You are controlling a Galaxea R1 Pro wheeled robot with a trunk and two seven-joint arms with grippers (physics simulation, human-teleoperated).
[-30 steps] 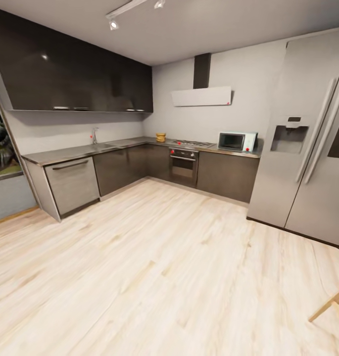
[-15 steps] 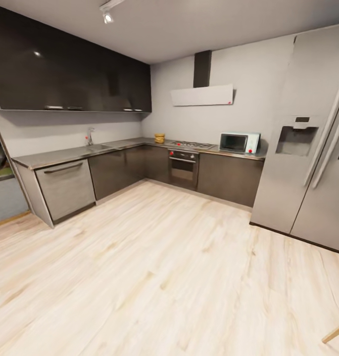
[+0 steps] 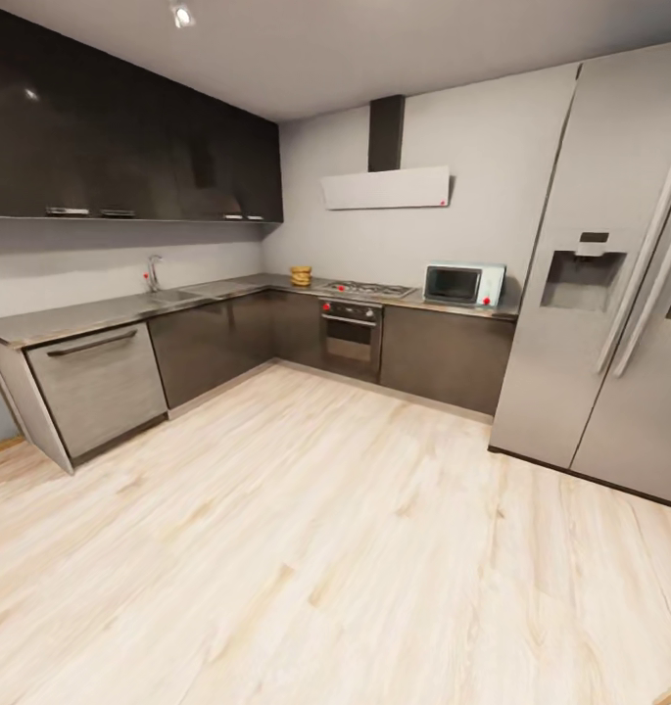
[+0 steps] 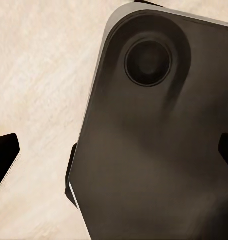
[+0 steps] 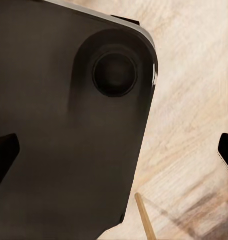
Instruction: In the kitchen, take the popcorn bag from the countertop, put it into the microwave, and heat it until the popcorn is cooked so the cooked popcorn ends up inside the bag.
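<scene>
Two runs of dark cabinets meet in a far corner, and on the grey counter (image 3: 227, 290) we see the popcorn bag (image 3: 301, 276) just left of the gas hob (image 3: 369, 289). Further right the mint microwave (image 3: 463, 284) sits beside the tall fridge (image 3: 609, 284). Both wrist views show dark fingertips (image 4: 4, 159) (image 5: 226, 150) at opposite edges, so our left and right jaws stand apart over pale wooden floor (image 3: 325, 548).
</scene>
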